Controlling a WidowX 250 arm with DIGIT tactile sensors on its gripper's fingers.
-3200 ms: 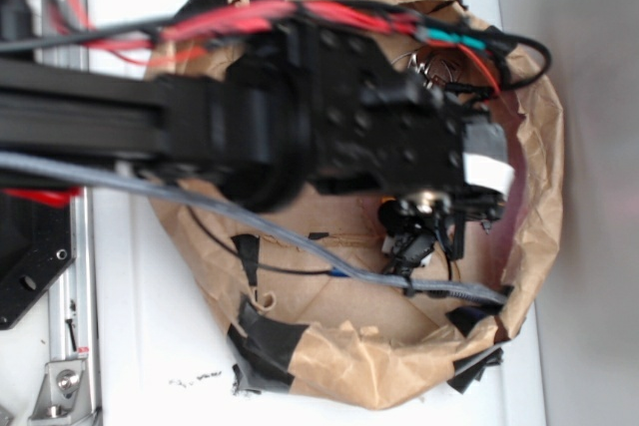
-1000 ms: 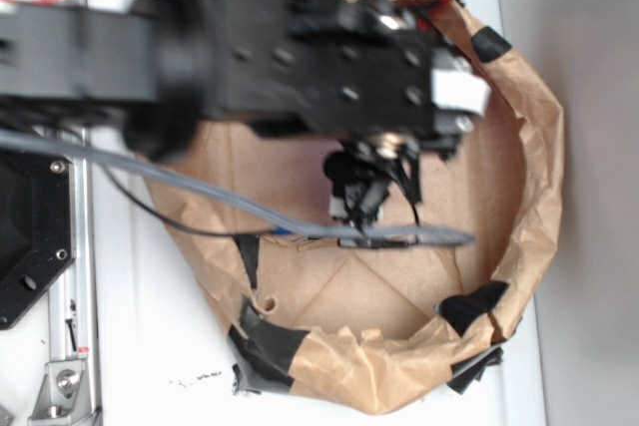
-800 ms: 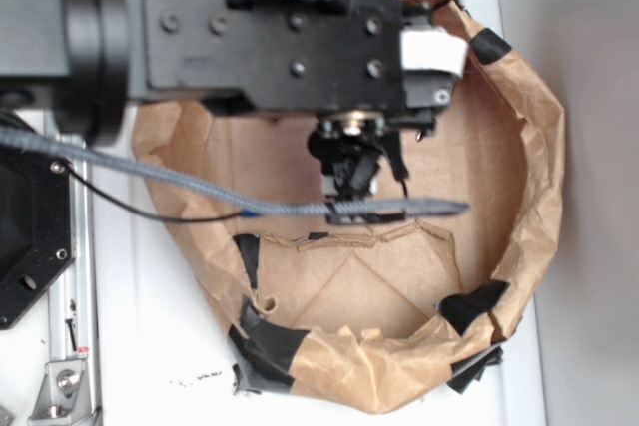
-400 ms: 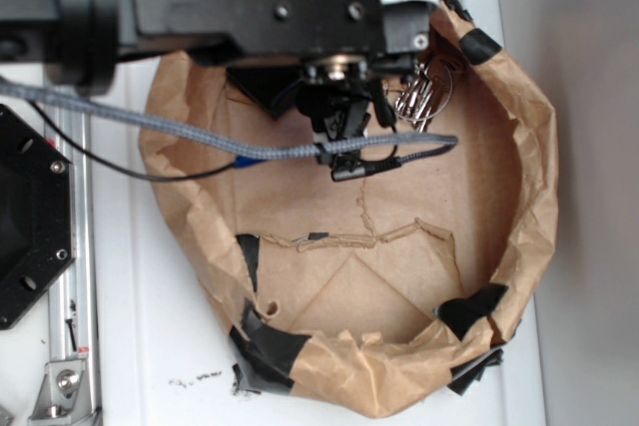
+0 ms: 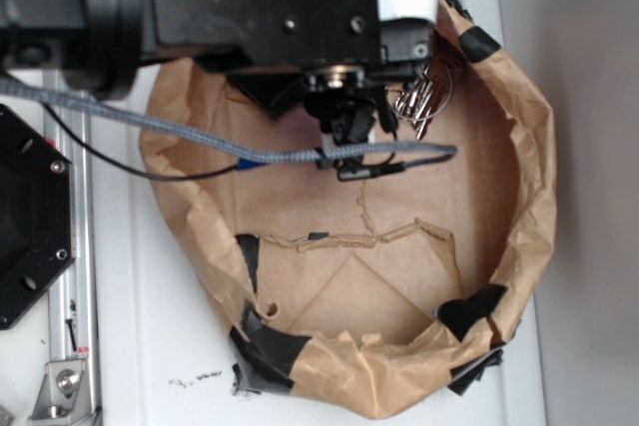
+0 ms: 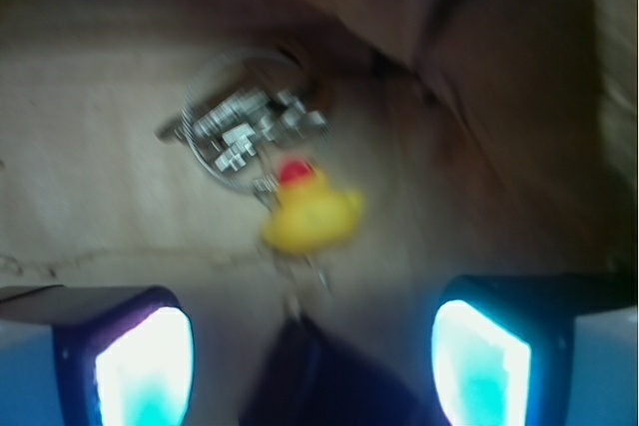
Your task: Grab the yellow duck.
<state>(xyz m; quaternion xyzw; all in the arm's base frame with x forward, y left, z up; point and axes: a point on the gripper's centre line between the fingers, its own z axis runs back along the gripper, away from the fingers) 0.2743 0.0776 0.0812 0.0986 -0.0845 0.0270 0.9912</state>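
item: yellow duck point(image 6: 311, 211), lying on the cardboard floor of the paper-walled bin point(image 5: 534, 197), seen only in the wrist view; the arm hides it from outside.
neighbour: bunch of metal keys point(image 6: 243, 125), touching or just beside the duck's beak end.
risk: a closing grip may snag the keys along with the duck, or nudge the rounded toy aside; the wrist view is blurred, so alignment is hard to judge.
gripper point(image 6: 312, 346): jaws apart, empty, the duck ahead between the two fingers.
arm point(image 5: 250, 7): reaches in from the left, over the bin's upper part, wrist pointing down.
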